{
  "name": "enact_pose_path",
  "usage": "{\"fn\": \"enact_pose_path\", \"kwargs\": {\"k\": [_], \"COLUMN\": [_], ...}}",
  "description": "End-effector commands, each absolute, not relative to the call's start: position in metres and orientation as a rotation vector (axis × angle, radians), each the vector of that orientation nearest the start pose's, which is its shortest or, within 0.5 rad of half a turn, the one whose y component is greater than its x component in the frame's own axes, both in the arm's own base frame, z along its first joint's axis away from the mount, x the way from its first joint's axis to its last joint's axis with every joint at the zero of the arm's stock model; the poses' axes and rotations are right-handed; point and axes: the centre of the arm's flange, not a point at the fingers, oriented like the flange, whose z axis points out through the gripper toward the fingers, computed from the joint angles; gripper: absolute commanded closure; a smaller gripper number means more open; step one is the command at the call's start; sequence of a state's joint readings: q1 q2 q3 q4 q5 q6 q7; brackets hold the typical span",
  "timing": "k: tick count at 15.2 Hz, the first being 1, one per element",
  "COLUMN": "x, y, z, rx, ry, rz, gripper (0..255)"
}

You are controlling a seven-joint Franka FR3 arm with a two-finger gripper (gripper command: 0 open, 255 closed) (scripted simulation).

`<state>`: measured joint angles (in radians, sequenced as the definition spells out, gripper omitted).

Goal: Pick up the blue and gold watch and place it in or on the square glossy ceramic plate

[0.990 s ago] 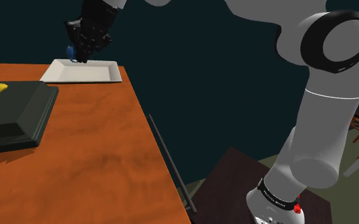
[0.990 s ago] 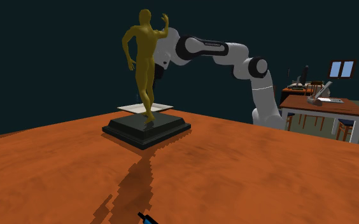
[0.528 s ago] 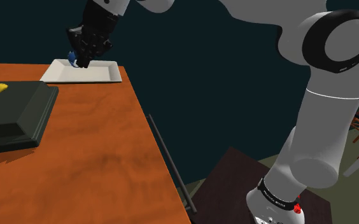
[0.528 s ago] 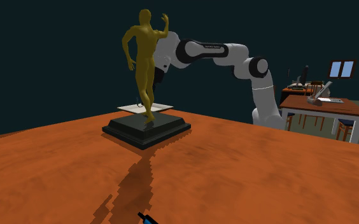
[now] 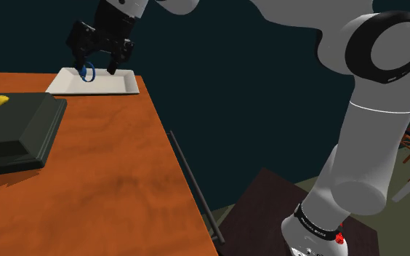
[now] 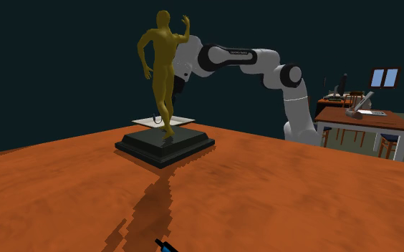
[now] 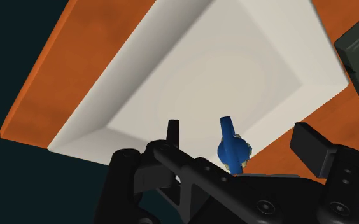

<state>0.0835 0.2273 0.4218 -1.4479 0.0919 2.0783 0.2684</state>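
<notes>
Watch (image 7: 233, 151): a blue ring standing on edge between the fingers (image 7: 174, 130), which are spread wide and touch it on neither side, so nothing is held. In the shoulder view the watch (image 5: 88, 72) shows upright over the plate (image 5: 105, 84), inside its rim; whether it rests on the plate's floor I cannot tell. The gripper (image 5: 93, 65) hangs just above the plate, pointing down at it. The wrist view has the gripper (image 7: 242, 133) over the white, square plate (image 7: 172, 83), near one of its corners. Under the plate is an orange table (image 5: 109, 174). Near the plate stands a gold statue (image 6: 163, 64) on a dark base (image 5: 14, 131).
</notes>
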Motion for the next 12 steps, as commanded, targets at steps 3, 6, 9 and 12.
{"fn": "enact_pose_path", "kwargs": {"k": [3,6,9,12], "x": [0.579,0.576,0.576,0.576], "y": [0.282,0.278,0.278,0.278], "z": [0.648,0.657,0.657,0.657], "rx": [-2.771,-2.771,-2.771,-2.771], "ry": [-0.25,-0.25,-0.25,-0.25], "rz": [-0.458,-0.458,-0.458,-0.458], "gripper": [0,0,0,0]}}
